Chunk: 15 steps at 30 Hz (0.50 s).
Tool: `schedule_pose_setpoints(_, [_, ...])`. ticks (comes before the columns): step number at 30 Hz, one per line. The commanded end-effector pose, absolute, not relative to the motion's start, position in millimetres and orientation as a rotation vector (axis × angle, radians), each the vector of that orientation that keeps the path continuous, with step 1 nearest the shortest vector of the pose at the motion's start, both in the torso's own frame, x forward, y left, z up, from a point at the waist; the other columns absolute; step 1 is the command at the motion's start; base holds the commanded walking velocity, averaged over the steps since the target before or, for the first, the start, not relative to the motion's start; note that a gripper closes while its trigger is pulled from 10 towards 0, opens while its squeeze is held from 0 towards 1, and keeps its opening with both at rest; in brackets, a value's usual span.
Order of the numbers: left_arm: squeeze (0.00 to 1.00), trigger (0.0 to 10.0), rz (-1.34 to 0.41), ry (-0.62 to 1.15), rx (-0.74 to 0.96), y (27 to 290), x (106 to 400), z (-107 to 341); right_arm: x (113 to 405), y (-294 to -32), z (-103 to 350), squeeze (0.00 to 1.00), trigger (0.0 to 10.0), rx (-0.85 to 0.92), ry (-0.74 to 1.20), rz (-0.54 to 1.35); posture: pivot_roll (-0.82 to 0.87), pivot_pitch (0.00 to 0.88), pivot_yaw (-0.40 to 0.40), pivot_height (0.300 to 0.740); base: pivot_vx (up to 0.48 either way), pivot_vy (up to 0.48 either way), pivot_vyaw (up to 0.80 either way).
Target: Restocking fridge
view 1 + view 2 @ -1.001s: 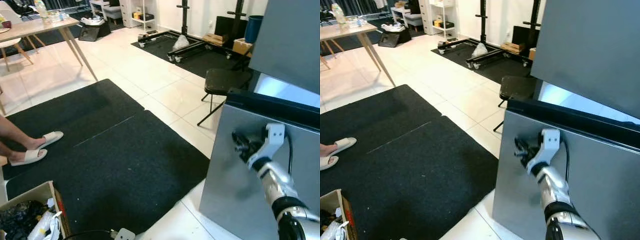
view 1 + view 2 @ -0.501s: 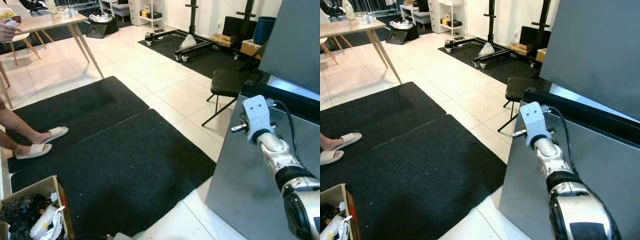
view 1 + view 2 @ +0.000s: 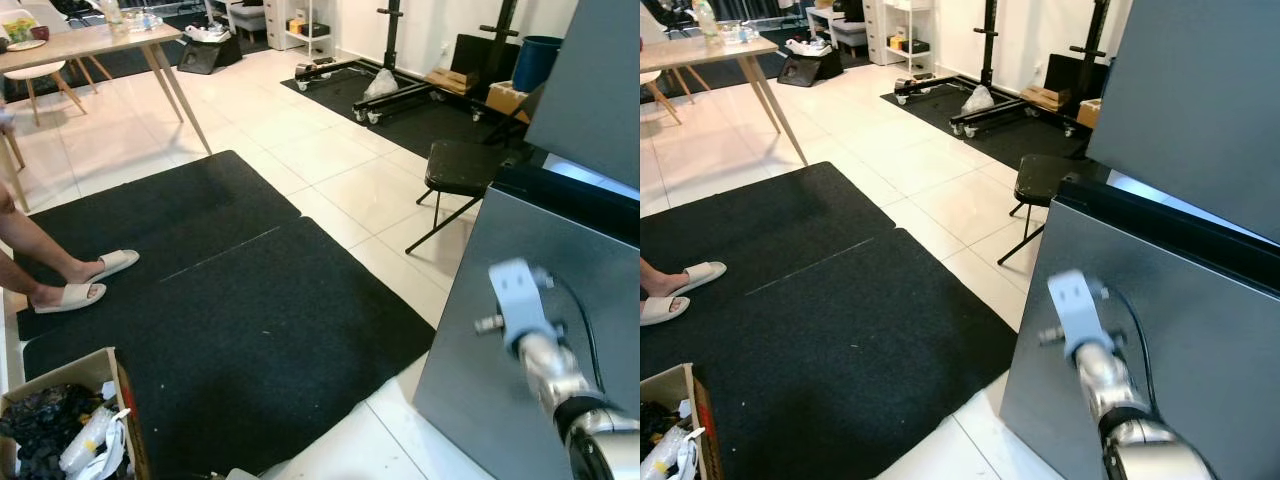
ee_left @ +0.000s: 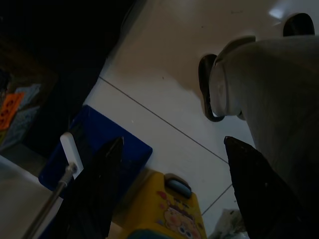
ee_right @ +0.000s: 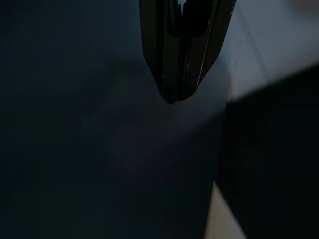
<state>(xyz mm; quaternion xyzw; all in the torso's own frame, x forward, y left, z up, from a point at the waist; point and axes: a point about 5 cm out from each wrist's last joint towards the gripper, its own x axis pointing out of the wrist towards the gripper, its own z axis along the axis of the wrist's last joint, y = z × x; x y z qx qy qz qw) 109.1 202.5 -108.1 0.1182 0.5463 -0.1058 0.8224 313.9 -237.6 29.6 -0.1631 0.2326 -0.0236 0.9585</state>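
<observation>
The grey fridge stands at the right, with its lower door point(image 3: 560, 270) in front of me and its upper door point(image 3: 600, 80) above. A lit gap point(image 3: 575, 175) shows between them. My right arm's white wrist bracket point(image 3: 515, 295) hangs in front of the lower door's face, below its top edge. In the right wrist view my right gripper point(image 5: 173, 97) is shut on nothing and points at a dark grey surface close ahead. My left gripper point(image 4: 173, 142) hangs open over the white tile floor, beside my own leg point(image 4: 269, 89).
Black mats point(image 3: 250, 300) cover the floor to the left. A black stool point(image 3: 465, 165) stands just beyond the fridge. A cardboard box point(image 3: 60, 420) of items sits at lower left. A person's feet in slippers point(image 3: 85, 280) rest on the mat's left edge. A wooden table point(image 3: 90, 40) stands far left.
My right arm rose to the lower door's top edge half a second ago and has since dropped down in front of the door's face. The head view has shifted slightly.
</observation>
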Motion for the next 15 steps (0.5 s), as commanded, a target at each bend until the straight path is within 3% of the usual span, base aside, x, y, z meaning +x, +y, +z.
schedule_pose_setpoints(1, [0.00,10.0,-0.232,1.166,0.260,203,111,-108,297,-238,10,0.00,10.0,-0.264,0.560,-0.067,0.01,0.000,-0.020,0.740,0.000,0.000,0.00])
schedule_pose_setpoints(2, [0.00,10.0,-0.236,1.162,0.262,202,113,-107,279,-238,-8,0.00,10.0,-0.239,0.634,-0.063,0.01,0.000,-0.020,0.740,0.000,0.000,0.00])
schedule_pose_setpoints(3, [0.00,10.0,-0.236,1.162,0.262,202,113,-107,279,-238,-8,0.00,10.0,-0.239,0.634,-0.063,0.01,0.000,-0.020,0.740,0.000,0.000,0.00])
schedule_pose_setpoints(4, [0.00,10.0,-0.240,1.157,0.264,201,115,-107,251,-237,-33,0.00,10.0,-0.195,0.745,-0.053,0.00,0.000,-0.020,0.740,0.000,0.000,-0.76])
schedule_pose_setpoints(6, [0.00,10.0,-0.241,1.155,0.264,201,116,-107,238,-236,-42,0.00,10.0,-0.179,0.793,-0.047,0.00,0.000,-0.020,0.740,0.000,0.000,-0.76])
schedule_pose_setpoints(7, [0.00,10.0,-0.240,1.154,0.264,200,116,-107,218,-235,-56,0.00,10.0,-0.189,0.867,-0.031,0.00,0.000,-0.020,0.740,0.000,0.000,-0.77])
schedule_pose_setpoints(12, [0.00,10.0,-0.241,1.154,0.265,200,117,-107,202,-234,-65,0.00,10.0,-0.203,0.918,-0.021,0.00,0.000,-0.023,0.740,0.000,0.000,-0.77])
schedule_pose_setpoints(15, [0.00,10.0,-0.244,1.155,0.271,200,116,-107,176,-236,-78,0.00,10.0,-0.165,0.999,-0.038,0.00,0.000,-0.016,0.740,0.000,0.000,-0.77])
